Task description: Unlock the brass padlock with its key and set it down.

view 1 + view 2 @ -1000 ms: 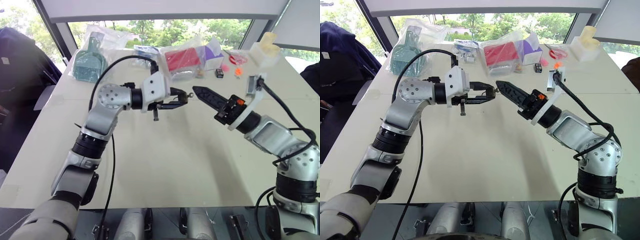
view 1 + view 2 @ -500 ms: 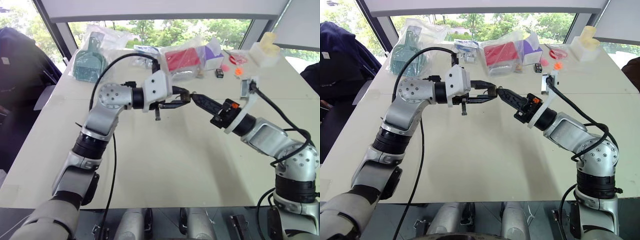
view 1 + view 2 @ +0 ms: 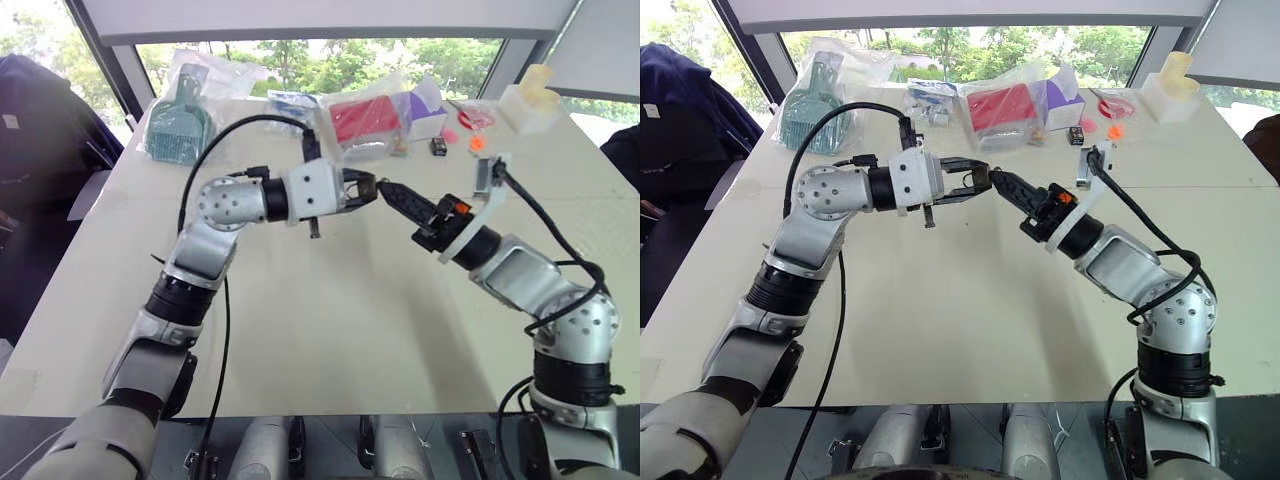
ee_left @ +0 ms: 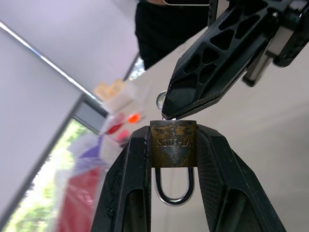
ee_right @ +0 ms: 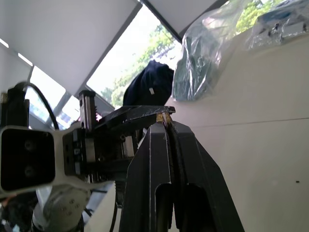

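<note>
My left gripper is shut on the brass padlock, held in the air above the white table. The padlock's silvery shackle hangs between the fingers, toward the wrist. The key sticks out of the padlock's outer end, with only its round silver head visible. My right gripper meets the left gripper tip to tip and is shut on the key's head. In the right wrist view a sliver of brass shows just past the shut fingertips.
Along the table's far edge lie a bagged green brush, a bagged red item, a purple box, a small black object, orange bits and a white container. A dark jacket hangs at the left.
My right gripper has gone from open to shut and shifted left up to the left gripper's tip. The left wrist has rolled, turning the padlock; the left hand stayed in place.
</note>
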Available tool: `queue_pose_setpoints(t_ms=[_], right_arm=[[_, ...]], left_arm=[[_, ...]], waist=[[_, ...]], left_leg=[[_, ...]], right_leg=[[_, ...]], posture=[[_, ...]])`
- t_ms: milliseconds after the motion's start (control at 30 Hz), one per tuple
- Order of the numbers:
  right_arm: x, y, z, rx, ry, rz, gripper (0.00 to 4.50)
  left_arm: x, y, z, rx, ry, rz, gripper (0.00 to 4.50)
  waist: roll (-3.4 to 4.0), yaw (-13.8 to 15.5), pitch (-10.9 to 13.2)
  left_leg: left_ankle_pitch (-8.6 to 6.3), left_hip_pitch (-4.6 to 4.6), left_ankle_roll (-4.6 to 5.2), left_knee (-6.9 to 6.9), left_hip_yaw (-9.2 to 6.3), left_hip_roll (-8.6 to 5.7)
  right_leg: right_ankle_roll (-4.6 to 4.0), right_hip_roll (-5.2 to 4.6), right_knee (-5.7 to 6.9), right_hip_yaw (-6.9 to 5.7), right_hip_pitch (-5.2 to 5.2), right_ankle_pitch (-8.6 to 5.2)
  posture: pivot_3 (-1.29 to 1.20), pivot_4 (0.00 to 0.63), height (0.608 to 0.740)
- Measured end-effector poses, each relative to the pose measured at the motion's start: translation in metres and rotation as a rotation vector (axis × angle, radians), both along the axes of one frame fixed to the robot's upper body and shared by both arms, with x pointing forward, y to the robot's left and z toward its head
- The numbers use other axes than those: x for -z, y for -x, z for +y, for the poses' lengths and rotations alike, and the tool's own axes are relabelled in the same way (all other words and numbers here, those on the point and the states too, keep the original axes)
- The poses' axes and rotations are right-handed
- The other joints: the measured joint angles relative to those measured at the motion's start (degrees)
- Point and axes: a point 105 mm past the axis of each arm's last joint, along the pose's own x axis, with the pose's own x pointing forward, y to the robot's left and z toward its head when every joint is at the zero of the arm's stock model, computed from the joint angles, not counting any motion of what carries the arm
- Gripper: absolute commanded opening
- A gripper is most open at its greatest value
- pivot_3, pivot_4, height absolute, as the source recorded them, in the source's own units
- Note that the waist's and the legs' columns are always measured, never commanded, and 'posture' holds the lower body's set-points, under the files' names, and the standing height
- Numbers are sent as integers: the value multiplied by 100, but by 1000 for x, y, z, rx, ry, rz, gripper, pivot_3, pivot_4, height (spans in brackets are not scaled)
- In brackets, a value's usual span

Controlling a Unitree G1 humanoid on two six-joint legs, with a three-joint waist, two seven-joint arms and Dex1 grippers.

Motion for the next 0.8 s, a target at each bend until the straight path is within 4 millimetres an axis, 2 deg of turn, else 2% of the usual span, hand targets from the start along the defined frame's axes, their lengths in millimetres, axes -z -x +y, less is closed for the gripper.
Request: queue_pose_setpoints(t_ms=[167,500,667,800], right_arm=[[3,-4,5,29,-99,62,36],[5,-9,12,58,-267,170,36],[3,-11,15,58,-373,237,36],[3,-12,13,76,-339,230,36]], left_arm=[[1,-4,0,-38,-6,-167,707],[4,-9,-1,-100,-6,-390,707],[3,-10,0,-130,-4,-463,707],[5,-11,0,-131,-6,-451,707]], waist=[[0,5,0],[1,-9,-1],[1,-5,-1],[2,-7,-1]], left_leg=[[3,-1,-6,-1,1,0],[3,0,-5,-4,3,1],[4,0,-6,-4,4,1],[4,0,-6,-5,4,1]], right_leg=[[0,-1,0,0,1,0],[2,0,2,0,-1,1],[2,0,10,0,-1,1],[2,0,9,0,-1,1]], posture=[[0,150,735],[0,150,735],[0,150,735],[0,150,735]])
